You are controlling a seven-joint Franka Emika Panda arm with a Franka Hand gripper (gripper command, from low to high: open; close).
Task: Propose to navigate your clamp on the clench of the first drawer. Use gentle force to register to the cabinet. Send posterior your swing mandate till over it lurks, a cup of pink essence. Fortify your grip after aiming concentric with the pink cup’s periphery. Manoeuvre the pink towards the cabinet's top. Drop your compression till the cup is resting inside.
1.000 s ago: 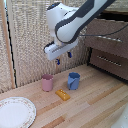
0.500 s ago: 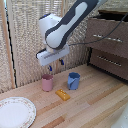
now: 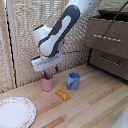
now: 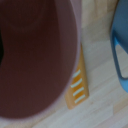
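The pink cup (image 3: pixel 47 84) stands upright on the wooden table at the exterior view's left. My clamp (image 3: pixel 50 73) hangs right above it, open, its blue-tipped fingers (image 3: pixel 44 74) down at the rim. In the wrist view the pink cup (image 4: pixel 40 60) fills most of the picture, seen from above into its inside. The cabinet (image 3: pixel 122 50) stands at the exterior view's right, well away from the clamp. Its first drawer (image 3: pixel 112 30) carries the silver clench (image 3: pixel 107 38); whether that drawer stands ajar I cannot tell.
A blue cup (image 3: pixel 73 81) with a handle stands just right of the pink one, also seen as the blue cup (image 4: pixel 120 45). A yellow block (image 3: pixel 62 94) lies in front of both. A white plate (image 3: pixel 15 112) sits near the table's front left. A lower drawer (image 3: pixel 110 62) sits under the first.
The arm has swung towards the exterior view's left and come down, bringing the clamp from above the blue cup's side to the pink cup's rim.
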